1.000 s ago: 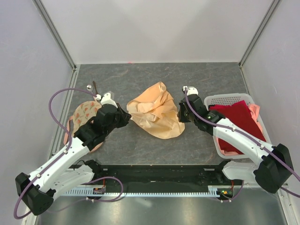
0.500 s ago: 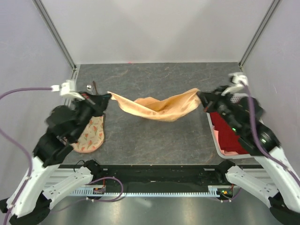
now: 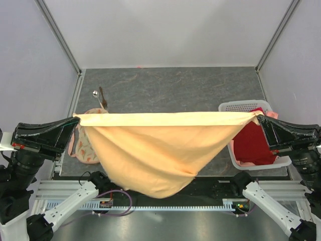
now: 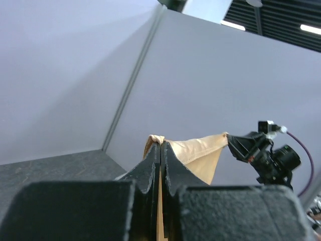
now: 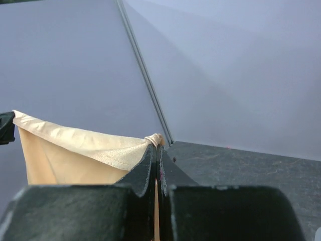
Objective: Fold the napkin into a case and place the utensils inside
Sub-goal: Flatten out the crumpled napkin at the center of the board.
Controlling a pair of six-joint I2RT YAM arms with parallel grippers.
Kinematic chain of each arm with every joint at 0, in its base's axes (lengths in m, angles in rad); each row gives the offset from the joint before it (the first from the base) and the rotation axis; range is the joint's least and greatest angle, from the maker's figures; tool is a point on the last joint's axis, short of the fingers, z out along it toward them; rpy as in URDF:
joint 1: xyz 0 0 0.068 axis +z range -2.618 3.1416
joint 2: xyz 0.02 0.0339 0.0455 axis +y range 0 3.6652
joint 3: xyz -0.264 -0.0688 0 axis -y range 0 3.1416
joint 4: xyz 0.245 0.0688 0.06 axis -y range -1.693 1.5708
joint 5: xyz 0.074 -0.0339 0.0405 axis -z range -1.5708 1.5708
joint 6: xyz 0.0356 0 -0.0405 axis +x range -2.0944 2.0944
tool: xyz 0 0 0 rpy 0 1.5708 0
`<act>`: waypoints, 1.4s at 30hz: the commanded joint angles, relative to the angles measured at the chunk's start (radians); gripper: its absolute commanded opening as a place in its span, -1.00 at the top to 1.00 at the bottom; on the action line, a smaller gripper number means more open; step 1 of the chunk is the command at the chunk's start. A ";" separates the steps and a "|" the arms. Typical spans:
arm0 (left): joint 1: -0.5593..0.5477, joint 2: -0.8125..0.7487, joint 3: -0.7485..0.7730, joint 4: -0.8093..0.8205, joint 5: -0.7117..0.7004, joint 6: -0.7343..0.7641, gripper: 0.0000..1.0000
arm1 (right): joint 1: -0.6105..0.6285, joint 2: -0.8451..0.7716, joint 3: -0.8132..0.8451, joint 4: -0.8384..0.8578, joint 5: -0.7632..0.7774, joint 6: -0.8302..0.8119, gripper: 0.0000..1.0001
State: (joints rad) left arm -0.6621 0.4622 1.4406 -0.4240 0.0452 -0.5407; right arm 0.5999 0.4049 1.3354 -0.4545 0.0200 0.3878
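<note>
Tabletop (image 3: 200, 85) of mottled grey fills the floor of the white-walled cell, and above its near half hangs the napkin (image 3: 150, 150), a wide peach-orange sheet pulled taut along its top edge and sagging below into a broad, rounded point over the near rail. At the napkin's left top corner the left gripper (image 3: 74, 122) is clamped tight on the cloth, its black jaws pressed together with a small tuft of fabric poking out past the tips, as the left wrist view shows. At the napkin's right top corner the right gripper (image 3: 260, 121) pinches the cloth in the same way, jaws closed flat on the corner with only a thin seam between them in the right wrist view. The two corners sit level with each other, so the napkin spans the whole gap from one gripper to the other, held clear of the surface. Just behind the napkin's right corner stands a white lattice basket (image 3: 241, 106) holding a dark red cloth (image 3: 253, 138). Below the napkin's left corner, partly hidden by it, lies a round cream cloth (image 3: 83, 145) with orange print. Beyond the napkin's left corner, towards the back wall, a small silver spoon (image 3: 95, 93) and a thin dark utensil (image 3: 102, 97) lie side by side on the tabletop.
</note>
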 commanded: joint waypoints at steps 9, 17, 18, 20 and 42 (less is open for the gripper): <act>0.007 0.260 0.058 -0.025 -0.185 0.062 0.96 | -0.002 0.193 -0.002 -0.041 0.274 -0.010 1.00; 0.007 0.291 -0.028 0.004 -0.343 0.133 0.96 | 0.000 0.230 -0.071 -0.012 0.331 -0.167 1.00; 0.007 0.274 -0.038 0.010 -0.338 0.133 0.96 | -0.002 0.223 -0.082 -0.006 0.327 -0.179 1.00; 0.007 0.262 -0.066 0.014 -0.331 0.128 0.96 | 0.000 0.198 -0.108 0.005 0.310 -0.207 1.00; 0.007 0.223 -0.092 0.041 -0.278 0.143 0.96 | 0.000 0.136 -0.117 0.007 0.431 -0.218 1.00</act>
State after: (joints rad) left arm -0.6579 0.6075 1.3521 -0.4290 -0.1379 -0.4282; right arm 0.5999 0.4770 1.2133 -0.4854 0.2848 0.1581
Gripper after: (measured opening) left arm 0.025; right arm 0.007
